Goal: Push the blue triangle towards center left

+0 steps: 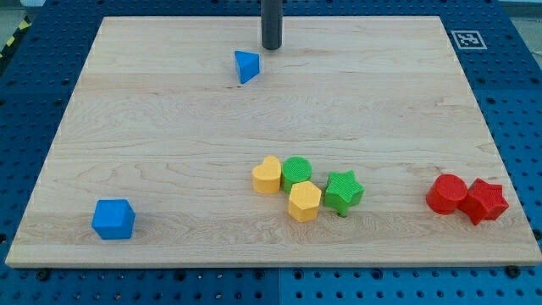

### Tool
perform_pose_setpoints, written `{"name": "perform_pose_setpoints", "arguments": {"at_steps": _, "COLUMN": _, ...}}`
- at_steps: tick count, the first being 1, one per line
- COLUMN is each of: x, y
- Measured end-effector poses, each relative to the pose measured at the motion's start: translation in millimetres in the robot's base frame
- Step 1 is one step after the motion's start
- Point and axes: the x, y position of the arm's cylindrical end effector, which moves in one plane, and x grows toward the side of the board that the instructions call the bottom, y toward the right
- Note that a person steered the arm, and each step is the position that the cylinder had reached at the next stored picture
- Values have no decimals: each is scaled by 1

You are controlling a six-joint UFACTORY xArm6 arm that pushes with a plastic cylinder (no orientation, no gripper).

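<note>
The blue triangle (246, 66) lies on the wooden board (169, 144) near the view's top, a little left of the middle. My tip (271, 47) stands just up and to the right of it, a short gap apart, not touching. The dark rod rises out of the view's top edge.
A blue cube (113, 219) sits at the bottom left. A yellow heart (267, 175), a green round block (296, 173), a yellow hexagon (304, 202) and a green star (343, 191) cluster at the bottom middle. A red cylinder (446, 194) and a red star (485, 201) sit at the bottom right.
</note>
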Motion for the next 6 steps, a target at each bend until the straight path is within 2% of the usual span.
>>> {"name": "perform_pose_setpoints", "arguments": {"at_steps": 2, "x": 43, "y": -10}}
{"name": "perform_pose_setpoints", "arguments": {"at_steps": 4, "x": 59, "y": -57}}
{"name": "perform_pose_setpoints", "arguments": {"at_steps": 6, "x": 113, "y": -85}}
